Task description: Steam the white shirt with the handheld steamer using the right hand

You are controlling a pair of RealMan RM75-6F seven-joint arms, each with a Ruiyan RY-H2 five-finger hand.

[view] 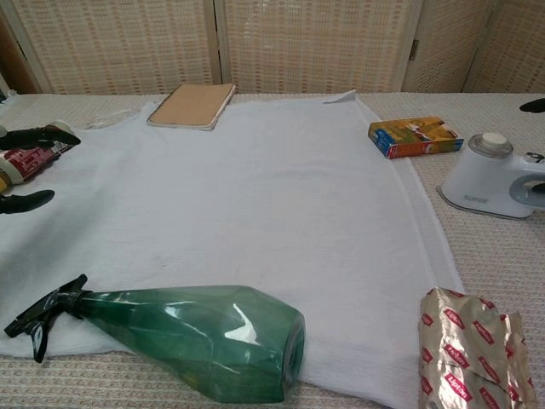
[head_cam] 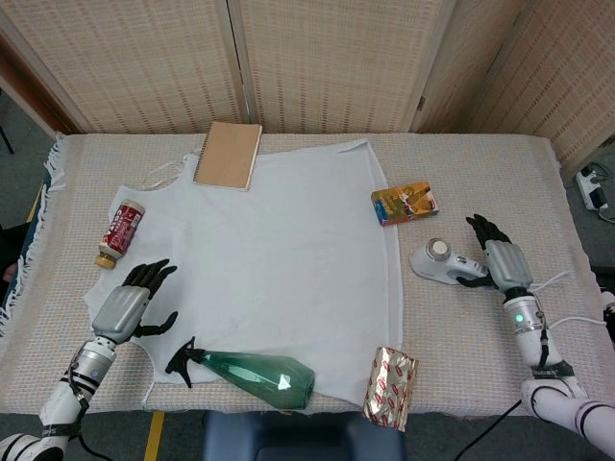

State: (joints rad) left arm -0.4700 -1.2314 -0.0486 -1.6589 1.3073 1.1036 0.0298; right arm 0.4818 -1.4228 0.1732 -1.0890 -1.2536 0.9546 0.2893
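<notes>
The handheld steamer (head_cam: 438, 262) lies on the desk (head_cam: 480, 173) just right of the white shirt (head_cam: 279, 250), its long axis running left–right, round head toward the shirt. The right hand (head_cam: 500, 261) is spread open beside its handle, though the chest view cuts most of the hand off. The left hand (head_cam: 130, 305) hovers open over the shirt's corner.

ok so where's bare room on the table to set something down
Bare cloth lies beyond the orange box toward the far right corner, and between the steamer and foil pack. The shirt's middle is open. The near edge, by the spray bottle, is crowded.
</notes>
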